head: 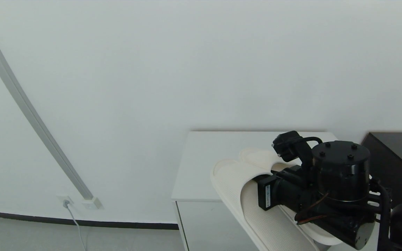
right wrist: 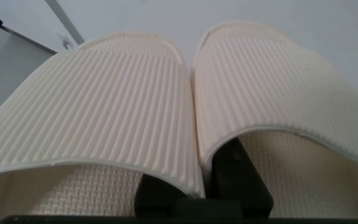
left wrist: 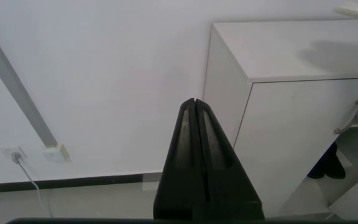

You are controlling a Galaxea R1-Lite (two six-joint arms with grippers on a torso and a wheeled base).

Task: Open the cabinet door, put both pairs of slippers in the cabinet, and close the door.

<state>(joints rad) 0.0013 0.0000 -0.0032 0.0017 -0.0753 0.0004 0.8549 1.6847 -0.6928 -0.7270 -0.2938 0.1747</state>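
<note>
Two ribbed cream slippers (right wrist: 104, 118) abreast, prob. clamped in right gripper (right wrist: 199, 190).

You're seeing bright, flat, diffuse light in all views; wall (head: 201, 62) evenly lit. Soft shadow smudges the cabinet (left wrist: 278, 50) top. Slippers (right wrist: 104, 112) lit evenly, dim underneath. Trunking (head: 30, 111) bows w/ lens distortion nr head view's edge.
</note>
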